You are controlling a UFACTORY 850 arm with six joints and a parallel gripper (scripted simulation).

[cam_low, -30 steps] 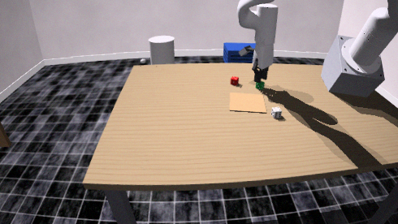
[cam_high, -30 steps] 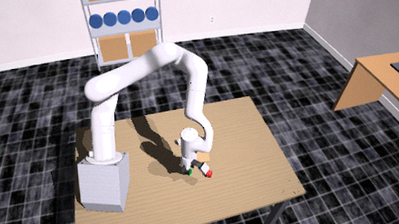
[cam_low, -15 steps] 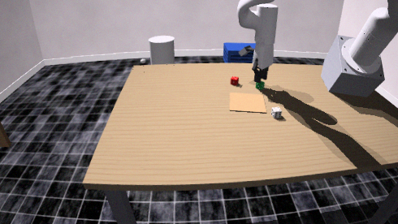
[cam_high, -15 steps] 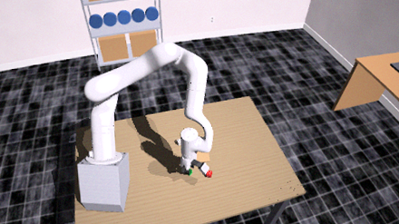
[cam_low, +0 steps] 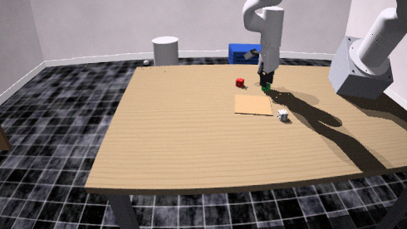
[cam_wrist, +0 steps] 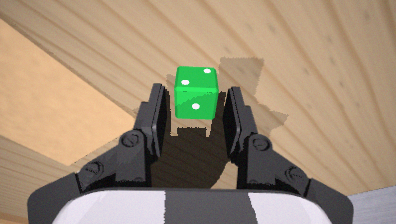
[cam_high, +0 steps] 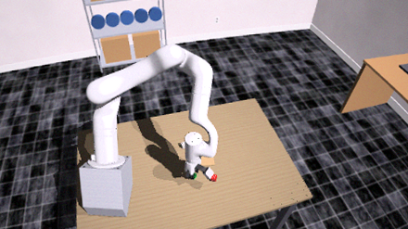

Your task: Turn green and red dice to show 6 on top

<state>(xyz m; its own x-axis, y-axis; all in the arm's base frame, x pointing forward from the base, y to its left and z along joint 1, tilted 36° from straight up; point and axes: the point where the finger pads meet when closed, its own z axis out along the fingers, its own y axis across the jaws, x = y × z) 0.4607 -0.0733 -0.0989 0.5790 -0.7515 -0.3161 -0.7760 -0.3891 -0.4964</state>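
The green die (cam_high: 195, 175) (cam_low: 266, 88) (cam_wrist: 196, 93) lies on the bare table; the wrist view shows its faces with two pips and one pip. My gripper (cam_low: 267, 82) (cam_wrist: 195, 101) is partly open above it, a finger to each side with gaps, holding nothing. The gripper's tilt makes it unclear which face is on top. The red die (cam_high: 213, 177) (cam_low: 240, 82) lies on the table beyond the mat in the exterior view; its pips are too small to read. The mat (cam_high: 209, 162) (cam_low: 251, 105) (cam_wrist: 42, 95) lies flat, with no die on it.
The white die (cam_high: 182, 145) (cam_low: 282, 115) stands on the table just off the mat's near right corner in the exterior view. The arm's base (cam_high: 106, 189) (cam_low: 353, 68) stands at one end of the table. A grey part of the hand overlaps the red die's edge in the top view.
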